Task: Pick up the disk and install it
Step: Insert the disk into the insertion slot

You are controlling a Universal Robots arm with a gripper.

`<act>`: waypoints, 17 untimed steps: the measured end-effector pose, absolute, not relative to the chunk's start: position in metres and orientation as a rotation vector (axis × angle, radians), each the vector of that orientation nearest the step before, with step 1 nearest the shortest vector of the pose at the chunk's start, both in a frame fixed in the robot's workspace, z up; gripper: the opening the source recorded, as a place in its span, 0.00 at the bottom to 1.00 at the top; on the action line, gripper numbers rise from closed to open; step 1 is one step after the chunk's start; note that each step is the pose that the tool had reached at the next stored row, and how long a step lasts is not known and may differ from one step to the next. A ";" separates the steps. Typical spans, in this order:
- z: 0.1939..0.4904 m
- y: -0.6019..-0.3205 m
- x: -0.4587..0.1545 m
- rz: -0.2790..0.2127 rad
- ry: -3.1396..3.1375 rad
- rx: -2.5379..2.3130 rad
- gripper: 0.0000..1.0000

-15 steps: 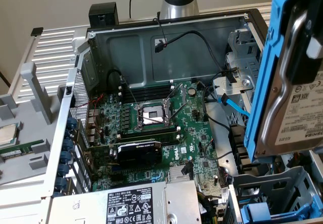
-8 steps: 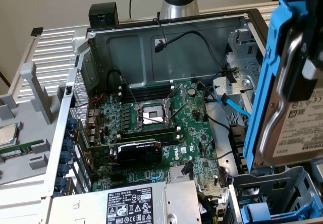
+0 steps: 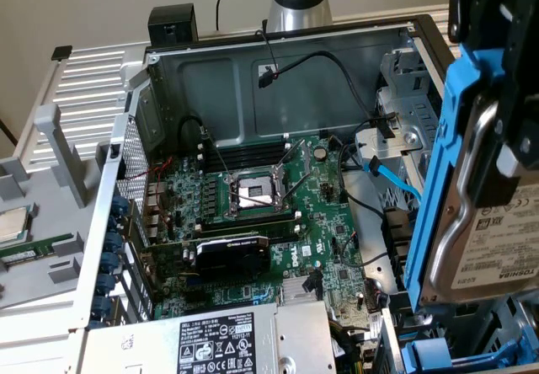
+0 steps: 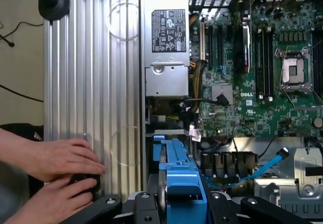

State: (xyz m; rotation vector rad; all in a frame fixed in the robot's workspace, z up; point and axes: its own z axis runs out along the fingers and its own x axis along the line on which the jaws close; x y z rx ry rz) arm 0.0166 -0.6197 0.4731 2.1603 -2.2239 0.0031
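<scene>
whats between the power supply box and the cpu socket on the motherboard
A black expansion card sits between the power supply box and the CPU socket, seen in the exterior view.

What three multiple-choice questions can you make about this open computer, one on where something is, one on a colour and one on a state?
1. Where is the disk?
A. flat on the motherboard
B. held up in the air at the exterior view's right of the case
C. on the ribbed panel outside the case

2. What colour is the carrier around the disk?
A. blue
B. red
C. green

3. How is the gripper?
A. open and empty
B. resting on the power supply
C. clamped on the disk

Answers:
1 B: the exterior view shows the disk lifted off the board, at the case's right.
2 A: blue plastic frames the disk.
3 C: in the wrist view a black finger sits on each side of the carrier.
</scene>
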 end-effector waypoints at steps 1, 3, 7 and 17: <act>0.469 -0.621 0.017 0.003 -2.227 2.157 0.37; 0.466 -0.621 0.018 0.003 -2.230 2.153 0.37; 0.459 -0.621 0.019 0.003 -2.239 2.145 0.37; 0.449 -0.614 0.021 -0.005 -2.241 2.134 0.37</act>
